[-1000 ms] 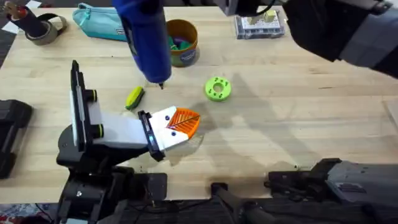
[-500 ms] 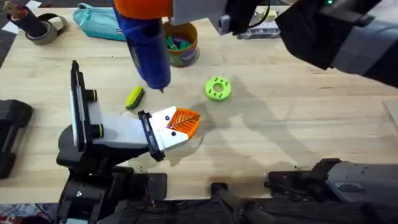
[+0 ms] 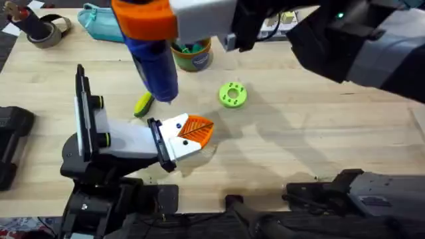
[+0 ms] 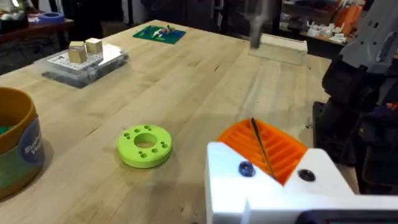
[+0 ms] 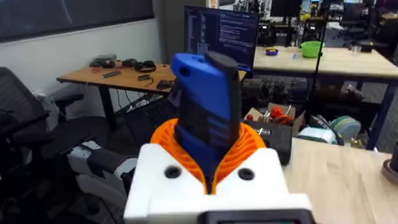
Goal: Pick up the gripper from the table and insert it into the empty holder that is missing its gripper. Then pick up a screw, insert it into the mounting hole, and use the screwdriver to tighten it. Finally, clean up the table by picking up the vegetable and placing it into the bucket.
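From my overhead feed: left gripper near table centre-left. Vegetable just behind and left of it. Round disc to its right. Bucket farther back, zip pouch left of bucket. Screwdriver in right gripper, above vegetable.
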### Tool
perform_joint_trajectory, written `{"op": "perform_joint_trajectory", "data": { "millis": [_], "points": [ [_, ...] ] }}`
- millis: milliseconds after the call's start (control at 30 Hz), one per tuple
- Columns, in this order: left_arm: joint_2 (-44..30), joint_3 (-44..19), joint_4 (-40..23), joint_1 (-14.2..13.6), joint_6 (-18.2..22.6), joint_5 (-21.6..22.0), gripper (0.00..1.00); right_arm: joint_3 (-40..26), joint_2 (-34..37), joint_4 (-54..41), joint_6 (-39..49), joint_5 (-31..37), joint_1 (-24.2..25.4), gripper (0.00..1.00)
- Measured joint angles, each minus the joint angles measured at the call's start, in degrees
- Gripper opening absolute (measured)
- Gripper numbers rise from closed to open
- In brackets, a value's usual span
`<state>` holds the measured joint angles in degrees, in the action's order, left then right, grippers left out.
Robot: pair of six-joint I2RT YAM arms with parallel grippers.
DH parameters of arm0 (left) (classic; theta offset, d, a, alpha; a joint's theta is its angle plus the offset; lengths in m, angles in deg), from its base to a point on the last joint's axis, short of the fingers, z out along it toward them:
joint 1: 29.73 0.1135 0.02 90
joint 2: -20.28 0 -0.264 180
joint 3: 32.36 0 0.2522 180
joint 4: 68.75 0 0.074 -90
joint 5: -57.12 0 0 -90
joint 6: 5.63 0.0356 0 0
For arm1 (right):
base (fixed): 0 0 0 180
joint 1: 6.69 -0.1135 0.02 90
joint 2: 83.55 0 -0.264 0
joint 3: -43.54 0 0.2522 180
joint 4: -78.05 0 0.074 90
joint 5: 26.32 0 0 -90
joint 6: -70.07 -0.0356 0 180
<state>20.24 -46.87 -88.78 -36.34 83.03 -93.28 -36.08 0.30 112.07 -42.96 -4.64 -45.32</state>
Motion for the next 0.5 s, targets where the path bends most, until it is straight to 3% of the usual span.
{"op": "perform_joint_trajectory", "data": {
  "millis": [500],
  "points": [
    [0.00,0.00,0.00,0.00,0.00,0.00,0.006,3.96,0.00,-0.10,2.54,1.05,-1.22,0.023]
  ]
}}
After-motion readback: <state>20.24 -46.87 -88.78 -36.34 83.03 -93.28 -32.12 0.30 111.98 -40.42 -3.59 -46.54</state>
